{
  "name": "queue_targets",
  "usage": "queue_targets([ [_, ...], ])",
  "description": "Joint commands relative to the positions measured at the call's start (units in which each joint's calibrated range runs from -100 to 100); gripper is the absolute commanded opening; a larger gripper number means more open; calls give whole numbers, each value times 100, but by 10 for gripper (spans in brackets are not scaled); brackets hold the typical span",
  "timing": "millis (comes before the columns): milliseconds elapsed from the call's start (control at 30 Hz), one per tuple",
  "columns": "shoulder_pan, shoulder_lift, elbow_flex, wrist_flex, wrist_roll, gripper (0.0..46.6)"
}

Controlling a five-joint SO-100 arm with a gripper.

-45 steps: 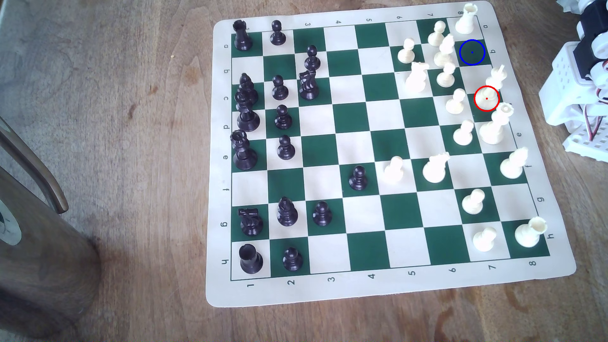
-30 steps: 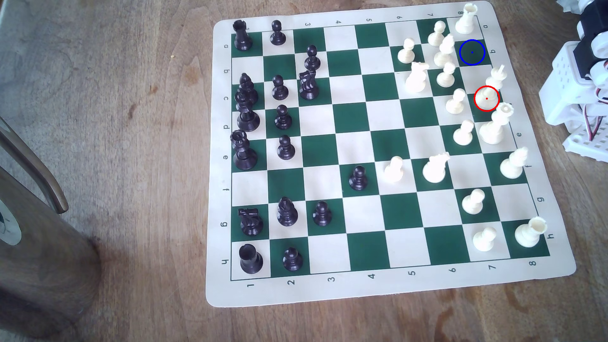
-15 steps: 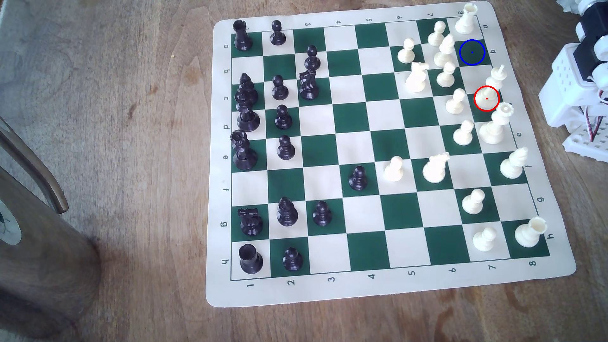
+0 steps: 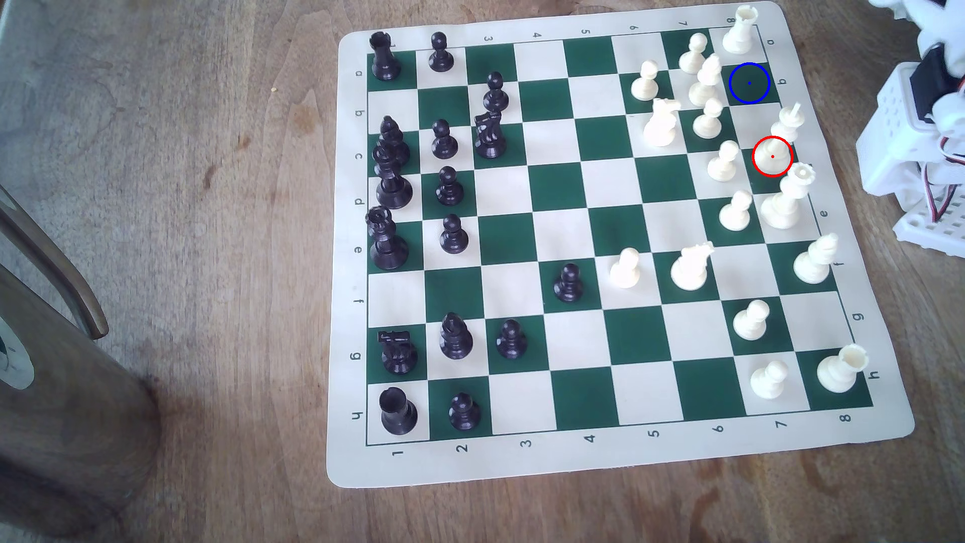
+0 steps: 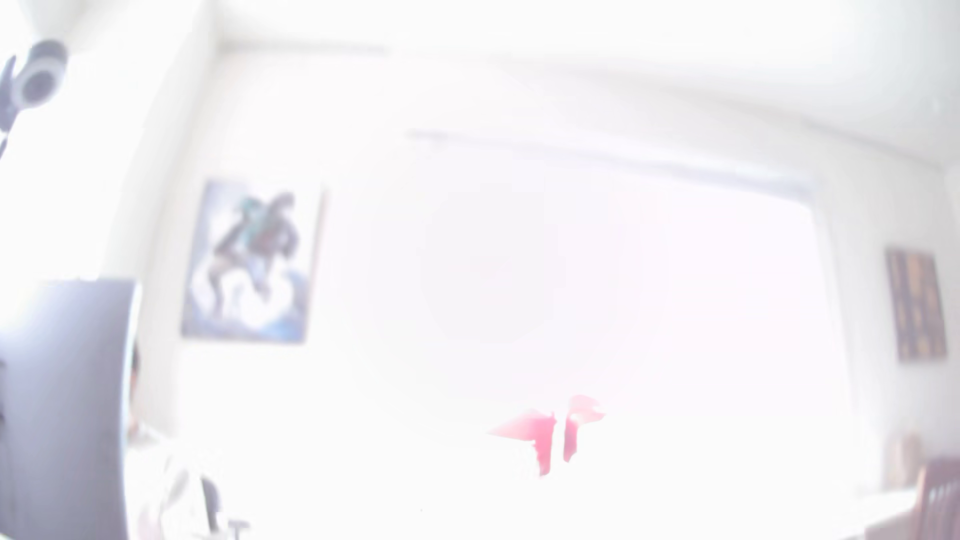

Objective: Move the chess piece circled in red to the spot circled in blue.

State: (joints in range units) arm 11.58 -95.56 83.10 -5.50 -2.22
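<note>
A home living room, it seems: a worn brown wooden desk (image 4: pixel 209 156) carries a roll-up green-and-cream chess mat (image 4: pixel 590 459), while the washed-out wrist view shows a framed figure painting (image 5: pixel 249 262) on white wall and a bright window (image 5: pixel 623 291).

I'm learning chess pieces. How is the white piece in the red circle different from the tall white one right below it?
The king has a thin cross on top; the queen has a notched crown. The king stands on a green square, ringed red; the queen on a white one, unringed. Both are tall, cream and upright.

Cream cross-topped chess piece (image 4: pixel 781 140) upright in red ring, near vacant blue-ringed green spot (image 4: pixel 749 83).
</note>
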Motion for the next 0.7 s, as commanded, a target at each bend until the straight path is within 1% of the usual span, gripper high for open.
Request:
queue_targets([
  [0,215,-3,-1420,3359,-103,7],
  [33,293,159,-1619,4080,-132,9],
  [67,403,447,-1900,4661,-230,21],
  [100,496,880,-2308,5357,-278,59],
  [133,567,1203,-2571,5783,-376,92],
  [167,606,1415,-2725,6119,-435,117],
  [200,606,1627,-2834,6471,-444,130],
  [267,598,2077,-2861,6897,-542,131],
  [367,692,2527,-2771,7257,-591,135],
  [467,637,2824,-2834,7937,-645,141],
  [600,778,3164,-2879,8281,-571,131],
  [667,888,3317,-2907,8338,-513,135],
])
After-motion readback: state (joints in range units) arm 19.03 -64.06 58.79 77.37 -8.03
